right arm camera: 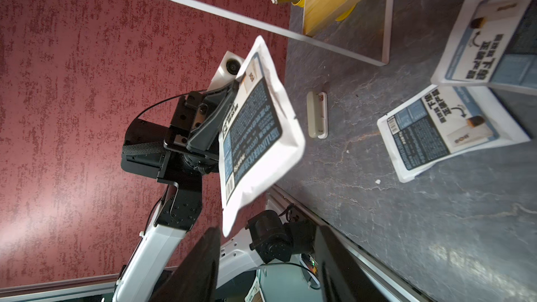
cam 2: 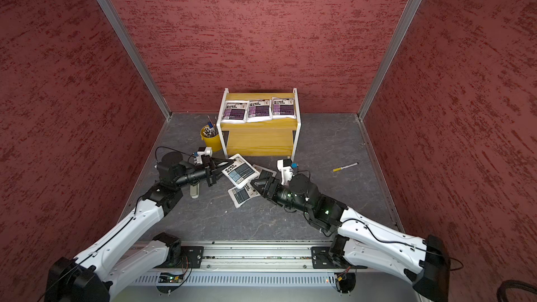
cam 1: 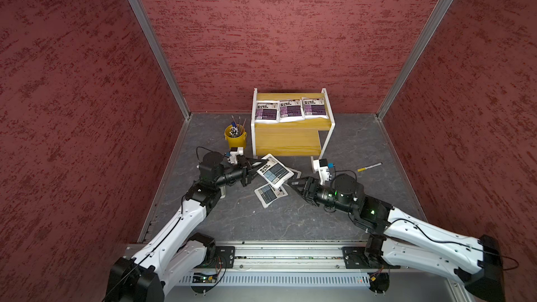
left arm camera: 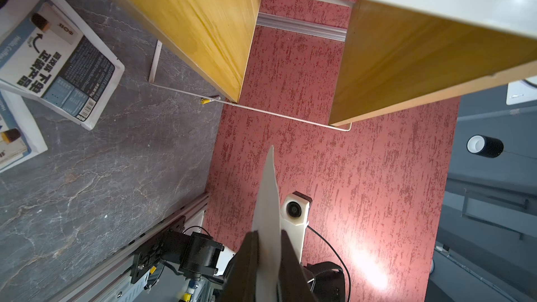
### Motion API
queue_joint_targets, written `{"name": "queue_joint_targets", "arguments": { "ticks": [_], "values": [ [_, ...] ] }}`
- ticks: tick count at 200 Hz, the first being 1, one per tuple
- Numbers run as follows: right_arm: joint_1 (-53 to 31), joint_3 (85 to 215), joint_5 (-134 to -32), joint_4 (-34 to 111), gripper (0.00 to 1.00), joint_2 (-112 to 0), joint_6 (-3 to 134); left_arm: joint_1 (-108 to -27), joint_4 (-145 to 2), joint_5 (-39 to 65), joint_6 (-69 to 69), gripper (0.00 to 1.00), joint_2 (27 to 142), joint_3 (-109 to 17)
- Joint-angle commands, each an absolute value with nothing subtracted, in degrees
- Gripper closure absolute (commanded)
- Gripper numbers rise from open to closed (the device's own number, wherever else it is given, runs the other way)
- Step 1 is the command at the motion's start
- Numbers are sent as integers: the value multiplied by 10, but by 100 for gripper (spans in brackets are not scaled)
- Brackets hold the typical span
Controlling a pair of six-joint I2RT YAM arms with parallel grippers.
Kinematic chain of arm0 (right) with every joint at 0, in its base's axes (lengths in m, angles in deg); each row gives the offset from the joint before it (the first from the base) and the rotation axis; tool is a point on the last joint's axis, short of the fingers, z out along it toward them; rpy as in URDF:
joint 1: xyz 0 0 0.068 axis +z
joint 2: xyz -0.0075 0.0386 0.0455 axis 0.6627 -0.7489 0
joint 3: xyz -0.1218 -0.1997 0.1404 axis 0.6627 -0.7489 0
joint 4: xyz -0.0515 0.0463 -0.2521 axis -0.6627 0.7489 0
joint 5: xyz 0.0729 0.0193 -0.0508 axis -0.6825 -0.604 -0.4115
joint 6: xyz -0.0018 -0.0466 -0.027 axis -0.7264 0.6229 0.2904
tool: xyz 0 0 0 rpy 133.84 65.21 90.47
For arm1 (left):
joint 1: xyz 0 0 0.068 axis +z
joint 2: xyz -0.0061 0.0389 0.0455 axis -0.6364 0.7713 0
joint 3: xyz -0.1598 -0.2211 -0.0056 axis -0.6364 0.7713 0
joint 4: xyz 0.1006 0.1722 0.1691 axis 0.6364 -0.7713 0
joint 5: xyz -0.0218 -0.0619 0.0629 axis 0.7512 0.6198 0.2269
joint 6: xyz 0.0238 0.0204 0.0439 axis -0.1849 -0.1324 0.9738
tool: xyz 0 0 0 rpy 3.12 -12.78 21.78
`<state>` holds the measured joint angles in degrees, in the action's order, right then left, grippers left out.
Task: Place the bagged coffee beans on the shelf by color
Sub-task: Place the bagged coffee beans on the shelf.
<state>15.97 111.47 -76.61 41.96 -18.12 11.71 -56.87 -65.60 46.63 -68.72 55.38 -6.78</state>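
Left pincer (cam 1: pixel 261 164) clamps blue-grey pouch (cam 1: pixel 274 173) (aloft); right pincer (cam 1: pixel 292 183) agape.

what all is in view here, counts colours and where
shelf: 1, yellow boards, white frame, at table's back
purple pouches: 3, white-purple, side by side on shelf's upper tier
blue-grey pouches: 3, white-blue-grey, one lifted, two on table before shelf
pen bucket: 1, yellow, beside shelf
loose pen: 1, yellow-white, on table
small case: 1, pale grey, on table
left pincer: 1, black, shut on lifted pouch
right pincer: 1, black, open, empty
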Motion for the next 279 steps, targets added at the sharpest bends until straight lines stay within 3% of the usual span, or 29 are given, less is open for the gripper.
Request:
{"name": "queue_joint_targets", "arguments": {
  "ticks": [1, 37, 77, 132, 176, 253, 279],
  "values": [
    [147, 1152, -750, 534, 38, -150, 164, -545, -662, 555, -648, 86, 564, -85],
    [79, 1215, -864, 623, 23, -163, 232, -519, -602, 642, -648, 86, 593, -87],
    [42, 1281, -1035, 597, 21, -252, 271, -506, -448, 703, -707, 86, 623, -85],
    [41, 1295, -1084, 476, 24, -316, 225, -505, -325, 734, -766, 86, 646, -91],
    [41, 1279, -1088, 417, 37, -332, 199, -506, -311, 744, -775, 86, 654, -92],
    [42, 1249, -1083, 390, 81, -331, 183, -505, -306, 745, -777, 86, 668, -93],
    [42, 1246, -1081, 392, 87, -330, 184, -505, -314, 745, -774, 86, 666, -93]
  ]
}}
